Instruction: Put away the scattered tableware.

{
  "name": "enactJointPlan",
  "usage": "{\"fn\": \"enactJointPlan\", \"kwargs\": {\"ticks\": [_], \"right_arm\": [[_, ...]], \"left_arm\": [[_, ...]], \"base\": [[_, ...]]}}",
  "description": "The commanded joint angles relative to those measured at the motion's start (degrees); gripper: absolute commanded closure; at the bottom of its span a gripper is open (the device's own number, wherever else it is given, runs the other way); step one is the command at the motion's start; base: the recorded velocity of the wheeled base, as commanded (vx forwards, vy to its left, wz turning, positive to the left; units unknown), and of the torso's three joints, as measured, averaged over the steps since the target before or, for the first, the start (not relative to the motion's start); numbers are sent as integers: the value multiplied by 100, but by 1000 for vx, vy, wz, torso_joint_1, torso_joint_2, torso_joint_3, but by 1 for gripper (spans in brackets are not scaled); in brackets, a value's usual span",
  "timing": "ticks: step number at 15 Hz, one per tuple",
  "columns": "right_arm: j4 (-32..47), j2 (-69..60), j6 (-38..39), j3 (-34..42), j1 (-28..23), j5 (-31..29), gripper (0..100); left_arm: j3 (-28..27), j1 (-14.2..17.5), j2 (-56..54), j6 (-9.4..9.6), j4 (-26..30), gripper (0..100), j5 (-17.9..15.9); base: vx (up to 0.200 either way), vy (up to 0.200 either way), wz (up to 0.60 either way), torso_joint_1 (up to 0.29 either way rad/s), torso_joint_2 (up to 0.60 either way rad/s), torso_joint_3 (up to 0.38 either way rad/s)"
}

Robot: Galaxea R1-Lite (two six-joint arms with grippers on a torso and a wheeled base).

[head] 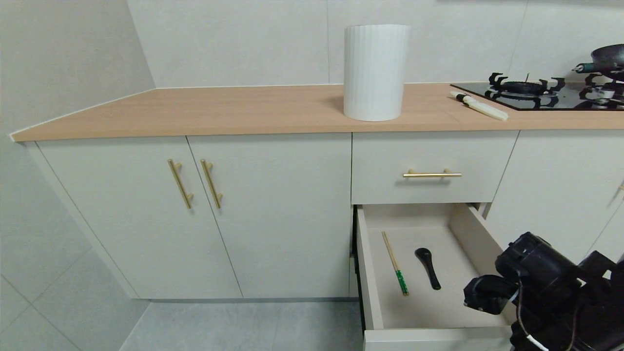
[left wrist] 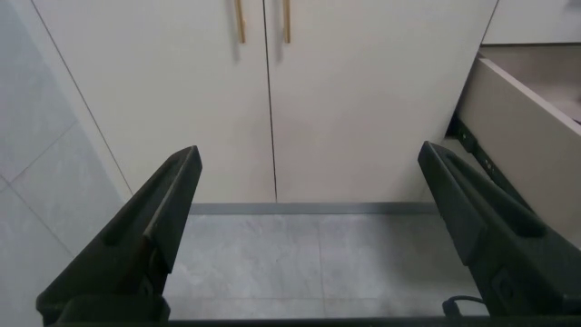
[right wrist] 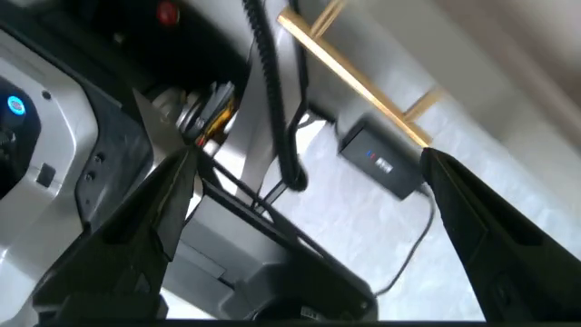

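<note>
1. Tableware lies apart from both my claws. The left claw (left wrist: 309, 159) has its fingers spread wide with nothing between them, facing the grey floor (left wrist: 290, 263) before the cabinet doors (left wrist: 363, 91). The right claw (right wrist: 309, 159) is likewise spread and empty.
2. The open drawer (head: 370, 273) holds one black spoon (head: 428, 268) and green-tipped chopsticks (head: 395, 263), side by side, not touching.
3. The wooden countertop (head: 219, 109) carries one white ribbed canister (head: 374, 73) and one cream knife (head: 480, 106) just beside the hob (head: 536, 92).
4. One pan (head: 609, 56) sits on the hob, with pale wall tiles behind.
</note>
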Motion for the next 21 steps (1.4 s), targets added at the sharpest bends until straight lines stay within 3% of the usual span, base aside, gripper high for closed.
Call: {"fn": "enactJointPlan", "kwargs": {"ticks": [1, 7, 13, 21], "right_arm": [[16, 388, 47, -99, -20, -7, 0], [-10, 880, 1260, -662, -117, -253, 0], [-124, 1064, 1339, -838, -407, -394, 0], [-1117, 1293, 1919, -794, -556, -886, 0]], "left_arm": [[1, 1, 2, -2, -1, 0, 1], [1, 1, 2, -2, -1, 0, 1], [1, 1, 2, -2, -1, 0, 1], [1, 1, 2, -2, -1, 0, 1]], "base": [[0, 0, 0, 0, 0, 0], [0, 0, 0, 0, 0, 0], [0, 0, 0, 0, 0, 0], [0, 0, 0, 0, 0, 0]]}}
